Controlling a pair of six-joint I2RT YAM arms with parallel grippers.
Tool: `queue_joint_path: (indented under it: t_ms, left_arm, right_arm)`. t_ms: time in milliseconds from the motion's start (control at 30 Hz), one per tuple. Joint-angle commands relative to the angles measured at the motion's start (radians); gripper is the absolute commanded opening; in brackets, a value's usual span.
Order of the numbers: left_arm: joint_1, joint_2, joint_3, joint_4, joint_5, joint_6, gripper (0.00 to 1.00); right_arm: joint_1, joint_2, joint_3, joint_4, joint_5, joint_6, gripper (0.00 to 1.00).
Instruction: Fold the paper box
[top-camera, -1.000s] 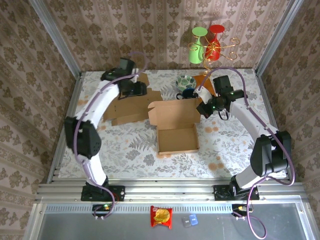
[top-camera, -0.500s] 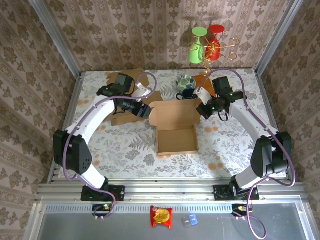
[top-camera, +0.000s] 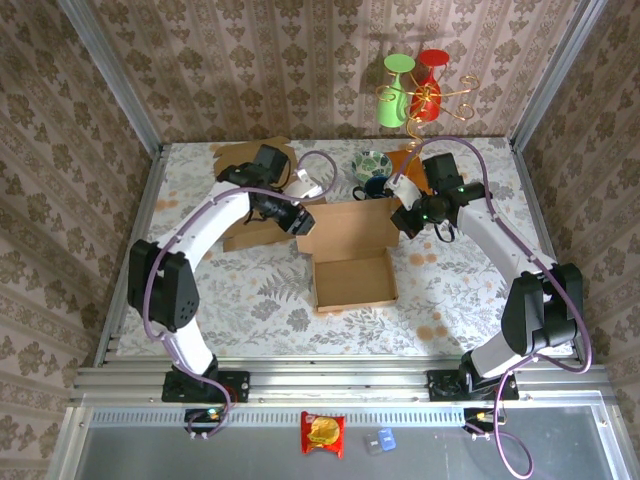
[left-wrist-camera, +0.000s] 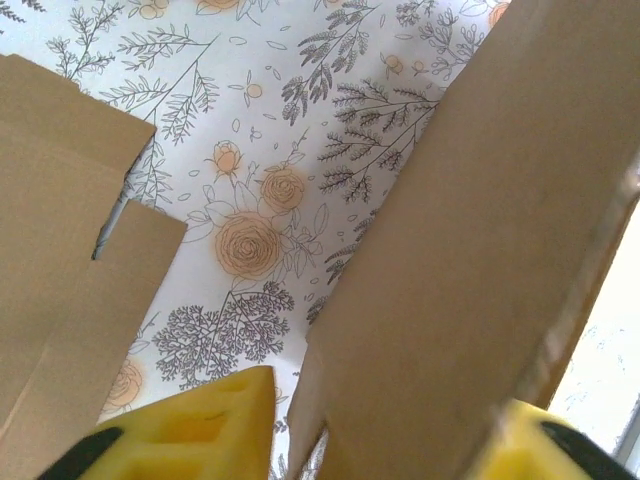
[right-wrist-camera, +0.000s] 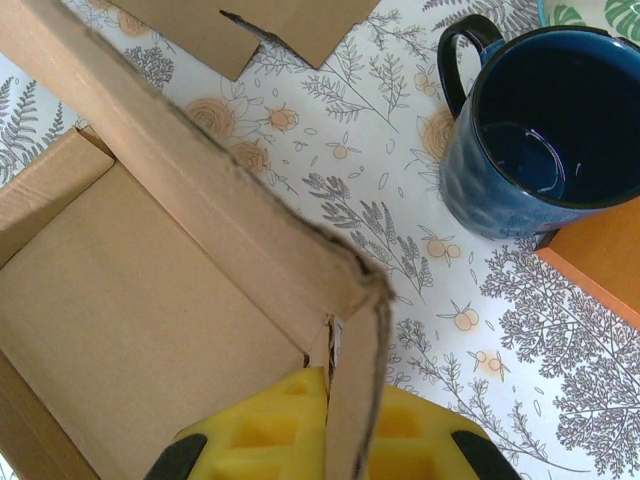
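Observation:
The brown paper box (top-camera: 352, 278) lies open at the table's middle, its lid panel (top-camera: 350, 228) raised at the far side. My right gripper (top-camera: 408, 218) is shut on the lid's right side flap (right-wrist-camera: 355, 350), which stands between the yellow fingers (right-wrist-camera: 265, 430) in the right wrist view. My left gripper (top-camera: 297, 222) is at the lid's left corner. In the left wrist view its jaws (left-wrist-camera: 385, 400) stand on either side of a cardboard flap (left-wrist-camera: 470, 250), with a thin gap between the left pad (left-wrist-camera: 200, 425) and the flap.
A blue mug (right-wrist-camera: 530, 140) stands just beyond the box's far right corner, beside a patterned bowl (top-camera: 370, 162) and an orange sheet (top-camera: 406, 160). Flat cardboard pieces (top-camera: 250, 228) lie left of the box. A wire stand with green and red glasses (top-camera: 412, 90) is at the back.
My left arm has swung right from the flat cardboard to the lid's left corner, and its jaws have narrowed. The right gripper has kept its hold and place.

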Motion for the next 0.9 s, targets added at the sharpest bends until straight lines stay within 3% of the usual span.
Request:
queue_joint_path:
  t_ms: [0,367,533,667,867]
  left_arm:
    - [-0.004,0.022,0.037,-0.03,-0.027,0.01,0.27]
    - [-0.008,-0.016,0.004,-0.06,-0.088,0.0,0.27]
    - [-0.003,-0.028,-0.015,-0.052,-0.096,-0.004,0.19]
    - [-0.011,-0.002,0.022,-0.065,-0.098,-0.031,0.0]
    - [-0.044,0.028,0.098,-0.076,-0.226,-0.19,0.0]
  right_arm:
    - [0.008,0.01,-0.008,-0.012,0.035,-0.013,0.0]
    - [0.013,0.01,-0.011,-0.006,0.043,0.005,0.0]
    - [0.014,0.012,-0.011,-0.005,0.043,0.008,0.0]
    - [0.021,0.016,-0.004,-0.001,0.046,0.029,0.0]
    - [0.037,0.014,0.013,0.006,0.1,0.191,0.0]
